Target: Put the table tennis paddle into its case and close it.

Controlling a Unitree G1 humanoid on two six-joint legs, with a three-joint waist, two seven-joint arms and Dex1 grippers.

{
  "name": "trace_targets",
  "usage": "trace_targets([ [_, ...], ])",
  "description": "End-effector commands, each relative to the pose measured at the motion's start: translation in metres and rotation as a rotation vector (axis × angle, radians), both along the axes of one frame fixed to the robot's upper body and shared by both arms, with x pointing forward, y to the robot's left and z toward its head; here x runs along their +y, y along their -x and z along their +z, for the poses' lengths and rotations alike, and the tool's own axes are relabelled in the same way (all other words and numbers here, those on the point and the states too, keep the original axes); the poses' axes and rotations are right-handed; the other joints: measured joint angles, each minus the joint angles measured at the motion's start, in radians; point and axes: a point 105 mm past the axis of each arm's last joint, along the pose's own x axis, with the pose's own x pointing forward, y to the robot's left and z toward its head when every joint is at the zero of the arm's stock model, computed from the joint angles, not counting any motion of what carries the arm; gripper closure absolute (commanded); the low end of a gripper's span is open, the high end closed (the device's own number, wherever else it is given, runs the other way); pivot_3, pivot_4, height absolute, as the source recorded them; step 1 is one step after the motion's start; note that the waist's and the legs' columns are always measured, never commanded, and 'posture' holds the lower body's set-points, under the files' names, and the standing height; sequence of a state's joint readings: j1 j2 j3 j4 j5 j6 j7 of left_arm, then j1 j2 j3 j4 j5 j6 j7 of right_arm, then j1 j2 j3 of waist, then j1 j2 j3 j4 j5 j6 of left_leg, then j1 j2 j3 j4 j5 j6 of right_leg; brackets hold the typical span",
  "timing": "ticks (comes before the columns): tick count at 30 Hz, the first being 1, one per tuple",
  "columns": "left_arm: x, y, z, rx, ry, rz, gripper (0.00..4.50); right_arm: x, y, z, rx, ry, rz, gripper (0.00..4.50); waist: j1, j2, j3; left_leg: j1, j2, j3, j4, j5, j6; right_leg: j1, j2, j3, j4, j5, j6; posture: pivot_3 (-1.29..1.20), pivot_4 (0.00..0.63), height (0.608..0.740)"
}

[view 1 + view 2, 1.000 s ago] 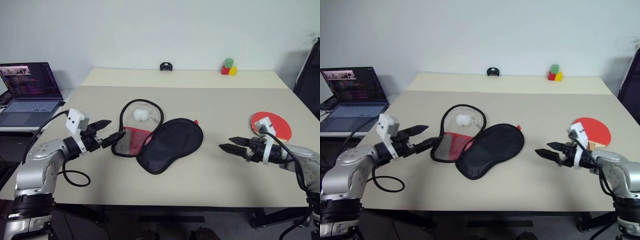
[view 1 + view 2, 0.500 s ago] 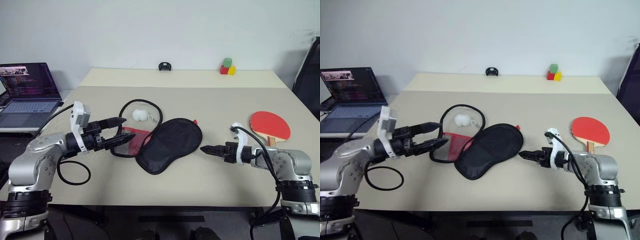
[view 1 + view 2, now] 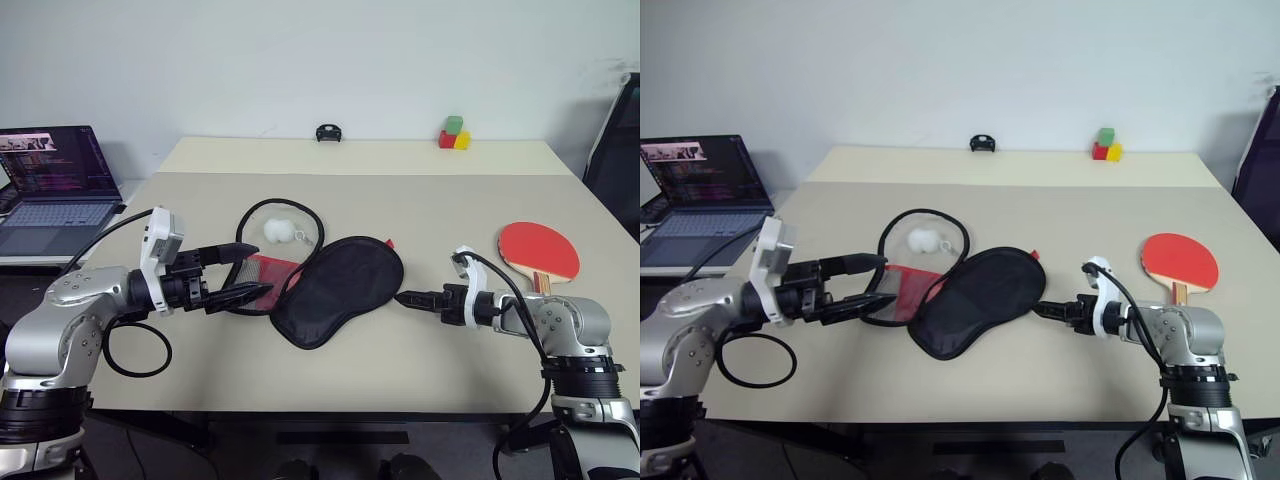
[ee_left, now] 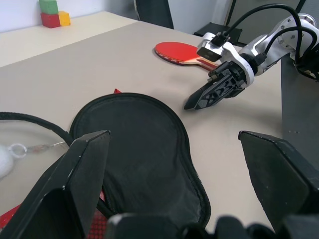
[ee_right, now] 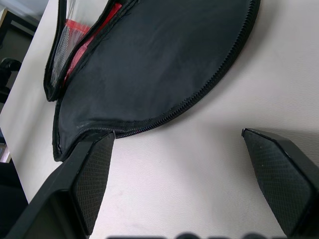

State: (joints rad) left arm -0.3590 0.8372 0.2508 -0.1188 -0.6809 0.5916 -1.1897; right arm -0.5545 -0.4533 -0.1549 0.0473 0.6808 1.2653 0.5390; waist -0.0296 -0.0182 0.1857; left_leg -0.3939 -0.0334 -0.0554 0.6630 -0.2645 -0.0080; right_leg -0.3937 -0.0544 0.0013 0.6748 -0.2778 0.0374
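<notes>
Since the earlier frame, both arms have closed inward on the case (image 3: 338,290): the right gripper (image 3: 408,298), jaws apart and empty, now points just beside its right edge, while the left gripper (image 3: 247,271), jaws also apart and empty, hovers at the unzipped red mesh side. Farther right lies the table tennis paddle (image 3: 540,251), well apart from the case and untouched. Within the case's see-through flap sits a small white ball (image 3: 277,230). Risk, as judged: pinching fabric alone could drag the case sideways. How far the zipper stands open is hard to make out.
</notes>
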Motion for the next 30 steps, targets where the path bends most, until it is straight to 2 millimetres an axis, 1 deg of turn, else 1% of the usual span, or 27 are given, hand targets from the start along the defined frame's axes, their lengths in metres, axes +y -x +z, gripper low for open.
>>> trace_targets([
  [1, -0.002, 0.004, 0.009, -0.037, -0.016, -0.018, 0.0, 0.001, -0.003, 0.01, -0.034, 0.0, 0.005, 0.03, 0.0, 0.0, 0.0, 0.0, 0.0, 0.0, 0.0, 0.0, 0.0, 0.0, 0.0, 0.0, 0.0, 0.0, 0.0, 0.0, 0.15, 0.74],
  [23, -0.002, 0.004, 0.009, -0.037, -0.016, -0.018, 0.0, 0.001, -0.003, 0.01, -0.034, 0.0, 0.005, 0.03, 0.0, 0.0, 0.0, 0.0, 0.0, 0.002, 0.0, 0.0, 0.0, -0.002, 0.0, 0.002, 0.001, 0.0, 0.0, 0.0, 0.15, 0.74],
  [24, 0.002, 0.006, 0.002, -0.025, -0.054, -0.014, 0.0, 0.05, -0.01, 0.011, -0.069, -0.05, 0.079, 0.03, -0.003, 0.0, 0.0, 0.0, 0.0, 0.002, 0.0, 0.0, 0.0, -0.002, 0.0, 0.002, 0.001, 0.0, 0.0, 0.0, 0.15, 0.74],
  [25, 0.005, 0.008, -0.003, -0.016, -0.082, -0.011, 0.0, 0.088, -0.011, 0.015, -0.1, -0.086, 0.136, 0.03, -0.013, -0.002, -0.001, 0.0, 0.0, 0.002, -0.001, 0.0, 0.0, -0.002, 0.0, 0.003, 0.002, 0.0, 0.0, 0.0, 0.15, 0.74],
  [26, 0.007, 0.01, -0.006, -0.009, -0.102, -0.01, 0.0, 0.115, -0.01, 0.02, -0.122, -0.11, 0.175, 0.03, -0.03, -0.003, -0.001, 0.002, 0.002, 0.005, -0.001, 0.0, 0.0, -0.002, 0.002, 0.006, 0.003, 0.0, 0.0, 0.0, 0.15, 0.74],
  [27, 0.008, 0.01, -0.008, -0.007, -0.112, -0.01, 0.0, 0.13, -0.009, 0.023, -0.136, -0.123, 0.194, 0.03, -0.04, -0.003, -0.001, 0.004, 0.004, 0.008, -0.002, 0.0, 0.0, -0.003, 0.005, 0.01, 0.005, 0.0, -0.001, 0.0, 0.15, 0.74],
  [28, 0.008, 0.01, -0.008, -0.007, -0.112, -0.01, 0.0, 0.133, -0.011, 0.024, -0.139, -0.125, 0.191, 0.03, -0.044, -0.002, -0.001, 0.005, 0.006, 0.009, -0.003, 0.0, 0.0, -0.006, 0.007, 0.013, 0.006, 0.001, -0.002, 0.0, 0.15, 0.74],
  [30, 0.008, 0.01, -0.008, -0.008, -0.114, -0.011, 0.0, 0.137, -0.012, 0.024, -0.144, -0.126, 0.188, 0.03, -0.031, -0.002, -0.001, -0.001, 0.01, 0.008, -0.003, 0.0, -0.001, -0.012, 0.011, 0.011, 0.008, 0.002, -0.005, 0.0, 0.15, 0.74],
])
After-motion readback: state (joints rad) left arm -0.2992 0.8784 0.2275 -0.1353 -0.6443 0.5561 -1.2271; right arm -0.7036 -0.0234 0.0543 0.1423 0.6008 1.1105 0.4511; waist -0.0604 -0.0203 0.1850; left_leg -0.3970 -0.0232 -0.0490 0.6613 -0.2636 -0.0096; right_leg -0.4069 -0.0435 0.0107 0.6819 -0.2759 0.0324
